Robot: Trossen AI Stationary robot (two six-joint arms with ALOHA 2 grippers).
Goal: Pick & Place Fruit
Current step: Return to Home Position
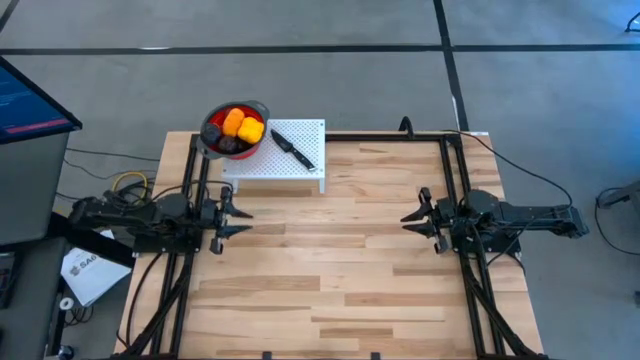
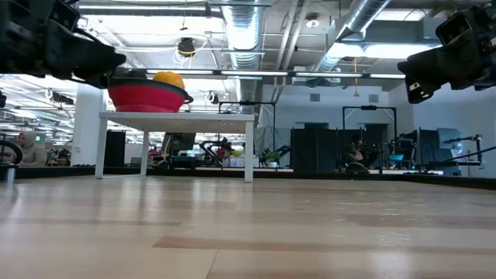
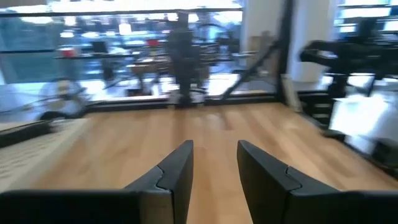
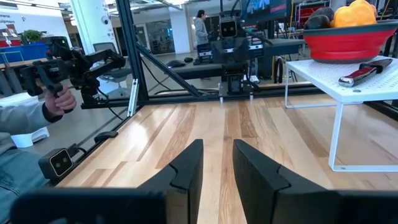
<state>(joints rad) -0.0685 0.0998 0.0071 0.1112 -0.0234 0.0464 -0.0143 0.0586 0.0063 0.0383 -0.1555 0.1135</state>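
Several fruit pieces (image 1: 238, 127), orange, yellow and dark, lie heaped in a red colander (image 1: 212, 121) on the far left corner of a white rack (image 1: 300, 168). The right wrist view shows the fruit (image 4: 351, 14) above the colander's wall (image 4: 348, 43). My left gripper (image 1: 243, 214) hovers level at the table's left side, a little nearer than the rack, pointing right, its fingers (image 3: 180, 163) slightly apart with nothing between. My right gripper (image 1: 408, 218) hovers at the right side facing it, also slightly open and empty (image 4: 217, 143).
A black-handled knife (image 1: 293, 148) lies on the rack beside the colander. The bare wooden table top (image 1: 330, 260) spreads between the two arms. A monitor (image 1: 30, 100) stands off the table's left. Off the table's near side, a person's hand (image 4: 53, 106) holds a device.
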